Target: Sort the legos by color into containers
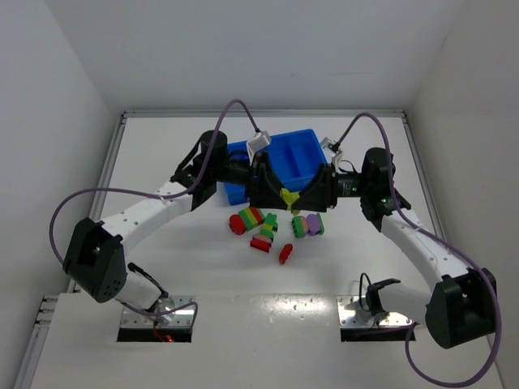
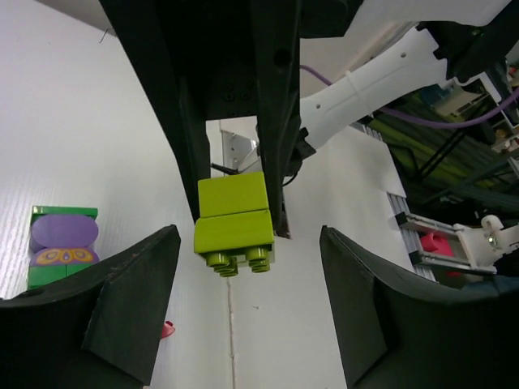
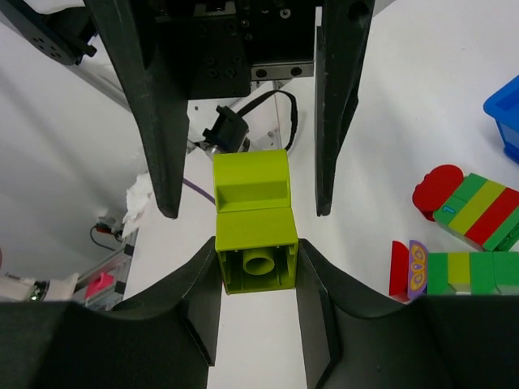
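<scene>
A yellow-green two-brick stack (image 1: 288, 197) hangs in the air between both grippers, in front of the blue tray (image 1: 302, 146). My right gripper (image 3: 258, 251) is shut on the stack's near brick (image 3: 254, 251). My left gripper (image 2: 249, 237) is open, its fingers (image 3: 154, 121) wide apart on either side of the stack's other end (image 2: 233, 215), not touching it. Loose legos lie on the table below: a red, green and yellow stack (image 1: 250, 219), a green and yellow stack (image 1: 268, 228), red bricks (image 1: 260, 244) and a green and purple stack (image 1: 308, 225).
The tray's corner (image 3: 507, 109) shows at the right edge of the right wrist view, with striped stacks (image 3: 478, 207) near it. A green and purple stack (image 2: 63, 243) sits left in the left wrist view. White walls enclose the table.
</scene>
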Robot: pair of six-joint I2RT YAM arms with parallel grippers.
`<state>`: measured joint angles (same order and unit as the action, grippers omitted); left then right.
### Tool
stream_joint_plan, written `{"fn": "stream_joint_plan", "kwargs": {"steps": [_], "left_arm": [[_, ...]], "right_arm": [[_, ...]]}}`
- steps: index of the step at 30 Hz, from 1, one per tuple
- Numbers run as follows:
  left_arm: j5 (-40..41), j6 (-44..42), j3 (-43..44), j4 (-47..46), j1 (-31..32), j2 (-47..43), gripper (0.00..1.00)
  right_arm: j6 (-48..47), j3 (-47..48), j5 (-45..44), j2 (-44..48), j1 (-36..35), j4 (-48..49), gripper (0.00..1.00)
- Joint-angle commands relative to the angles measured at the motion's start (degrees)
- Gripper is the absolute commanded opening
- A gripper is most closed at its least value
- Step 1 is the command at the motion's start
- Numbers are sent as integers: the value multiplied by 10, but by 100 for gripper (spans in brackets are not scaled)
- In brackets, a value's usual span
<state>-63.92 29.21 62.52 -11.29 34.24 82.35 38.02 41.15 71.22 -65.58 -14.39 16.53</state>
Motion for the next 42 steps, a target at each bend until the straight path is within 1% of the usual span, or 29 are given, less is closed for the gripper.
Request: {"fn": "stream_joint_plan", "kwargs": {"steps": [1, 3, 4, 6, 7, 11, 14, 15, 16, 18, 19, 21, 22, 24, 25, 28, 30, 31, 33, 34, 35, 36, 37, 38, 39, 41, 42], "left_arm": [[-28, 55, 23, -81, -1, 5, 74], [-28, 61, 29, -87, -1, 5, 66], [-28, 61, 29, -87, -1, 5, 56], [-28, 61, 29, -87, -1, 11, 44], [-28, 61, 29, -81, -1, 12, 35], [-28, 45, 34, -56, 4, 23, 34], [-22, 17, 39, -23, 4, 23, 19], [-16, 11, 39, -16, 4, 23, 12], [-9, -5, 46, 10, 4, 23, 0], [0, -18, 46, 28, 4, 23, 0], [7, -31, 46, 45, -9, 23, 0], [12, -31, 36, 45, -20, 7, 0], [13, -44, 29, 59, -32, 7, 0], [13, -64, 29, 85, -37, 2, 0], [13, -91, 29, 114, -45, -3, 0], [24, -130, 23, 153, -57, -10, 0], [29, -136, 17, 159, -64, -10, 0], [42, -144, 17, 166, -72, -16, 0], [111, -165, 17, 182, -78, -16, 0], [145, -178, 35, 197, -78, -16, 0], [170, -196, 44, 204, -78, -8, 0], [228, -196, 55, 213, -78, 0, 0], [253, -196, 81, 213, -78, 21, 0], [268, -196, 96, 218, -78, 35, 0], [294, -196, 112, 218, -78, 50, 0], [302, -189, 161, 218, -78, 94, 0], [318, -189, 177, 218, -78, 107, 0]], "right_arm": [[5, 10, 16, -2, -3, 33, 0], [5, 10, 16, -2, -3, 33, 0], [5, 10, 16, -2, -3, 33, 0], [5, 10, 16, -2, -3, 33, 0], [5, 10, 16, -2, -3, 33, 0], [10, 15, 10, -8, -3, 45, 0], [10, 21, 10, -8, -3, 50, 0], [10, 21, 10, -8, -3, 50, 0], [10, 21, 10, -8, -3, 50, 0], [5, 21, 16, -8, 4, 41, 0], [0, 21, 16, -8, 4, 34, 0], [-7, 21, 16, -8, 16, 24, 0], [-7, 21, 22, -8, 16, 24, 0], [-12, 21, 28, -8, 31, 11, 0], [-12, 21, 28, -8, 31, 6, 0], [-37, 32, 33, -8, 44, -19, 0], [-63, 38, 33, -14, 55, -38, 0], [-75, 51, 23, -19, 55, -67, 0], [-136, 67, 7, -30, 67, -114, 0], [-162, 90, -19, -46, 67, -173, 0], [-190, 103, -35, -56, 74, -202, 0], [-236, 128, -58, -66, 74, -226, 0], [-250, 138, -111, -82, 79, -247, 0], [-263, 147, -140, -90, 79, -253, 0], [-295, 161, -197, -98, 79, -253, 0], [-333, 173, -265, -115, 79, -259, 0], [-363, 178, -305, -135, 79, -253, 0]]}}
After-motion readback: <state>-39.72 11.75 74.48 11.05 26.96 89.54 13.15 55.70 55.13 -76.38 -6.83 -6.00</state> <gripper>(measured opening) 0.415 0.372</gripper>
